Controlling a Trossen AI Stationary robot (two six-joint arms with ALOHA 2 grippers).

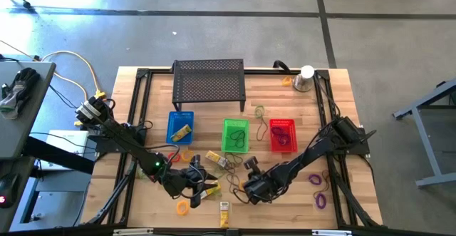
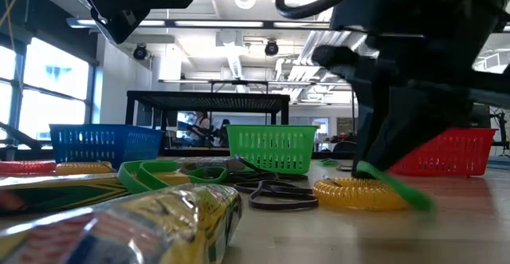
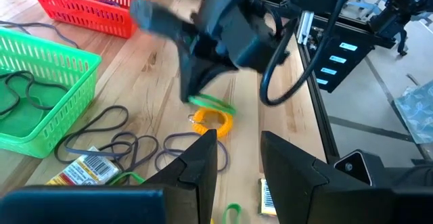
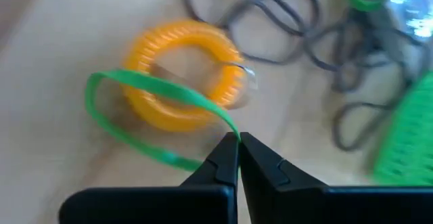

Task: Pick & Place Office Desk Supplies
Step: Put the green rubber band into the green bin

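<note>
Wooden table [image 1: 335, 108] carries three baskets in a row: blue basket [image 1: 179, 127], green basket [image 1: 236, 135], red basket [image 1: 283, 135], probably the drop spots sorted by colour, with loops already inside the green one. Both arms reach in toward the loose clutter at the table's near edge. Right gripper [image 4: 239, 143] is low over the wood, fingers clenched tight on a thin green loop [image 4: 135, 126]; the band is pinched right at the fingertips and hangs out ahead of them, draped over a yellow coiled ring [image 4: 186, 75] lying flat just beyond the tips. A pinch on one strand makes sense, since the band is too thin and floppy to take any other way. Looks like the grasp step just done, lift and carry to a basket not yet done. Left gripper [image 3: 238, 163] hovers well short of the same ring, fingers [image 3: 203, 163] parted with nothing between them, likely waiting its turn. Dark loops [image 3: 115, 139] and a yellow block [image 3: 84, 170] lie beside its fingers, untouched.
</note>
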